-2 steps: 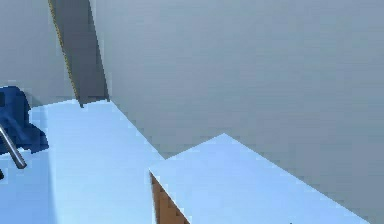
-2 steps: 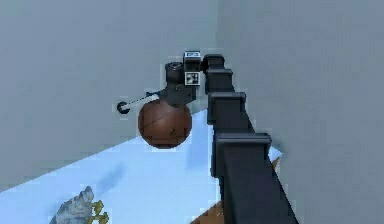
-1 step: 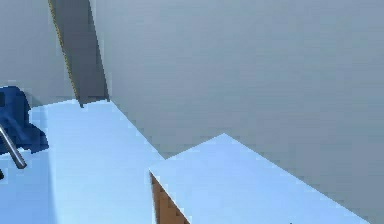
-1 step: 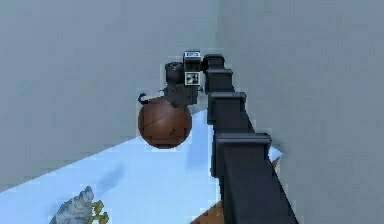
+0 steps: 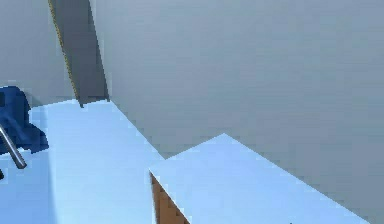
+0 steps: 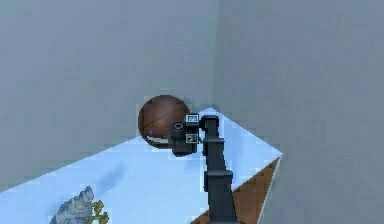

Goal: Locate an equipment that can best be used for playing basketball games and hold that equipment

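Observation:
A brown-orange basketball (image 6: 160, 115) shows in the arm side view, above the middle of a pale blue tabletop (image 6: 130, 180) and against the grey wall. The dark arm (image 6: 217, 175) rises from the bottom edge to the ball's right side. Its two white marker squares (image 6: 192, 120) sit there, and the gripper (image 6: 177, 140) lies against the ball's lower right. The ball's underside overlaps the tabletop's far edge. I cannot tell whether the ball rests on the table or whether the gripper holds it.
A grey lumpy object with yellow bits (image 6: 78, 208) lies on the table at the arm side view's lower left. In the forward view, a blue object (image 5: 17, 118) with a metal rod sits at the left. A pale-topped box with a brown side (image 5: 167, 203) and a dark leaning panel (image 5: 80, 50) stand nearby.

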Available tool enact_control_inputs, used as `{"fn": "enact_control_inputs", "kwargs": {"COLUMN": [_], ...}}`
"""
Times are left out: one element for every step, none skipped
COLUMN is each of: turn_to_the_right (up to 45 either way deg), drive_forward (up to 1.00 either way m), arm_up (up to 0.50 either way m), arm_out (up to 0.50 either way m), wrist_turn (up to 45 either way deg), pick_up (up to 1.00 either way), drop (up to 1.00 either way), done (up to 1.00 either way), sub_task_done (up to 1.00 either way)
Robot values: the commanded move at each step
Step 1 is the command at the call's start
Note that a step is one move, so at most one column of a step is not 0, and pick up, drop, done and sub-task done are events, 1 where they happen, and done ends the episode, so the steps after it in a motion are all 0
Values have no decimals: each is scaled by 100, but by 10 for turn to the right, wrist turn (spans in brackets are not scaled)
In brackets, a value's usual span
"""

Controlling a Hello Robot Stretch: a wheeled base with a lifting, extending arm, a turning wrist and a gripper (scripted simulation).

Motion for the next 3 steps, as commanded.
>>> {"fn": "enact_control_inputs", "kwargs": {"turn_to_the_right": [0,0,0], "drive_forward": [0,0,0], "arm_up": [0,10,0], "arm_out": [0,0,0], "wrist_turn": [0,0,0], "pick_up": [100,0,0], "drop": [0,0,0], "done": [0,0,100], "sub_task_done": [0,0,0]}}
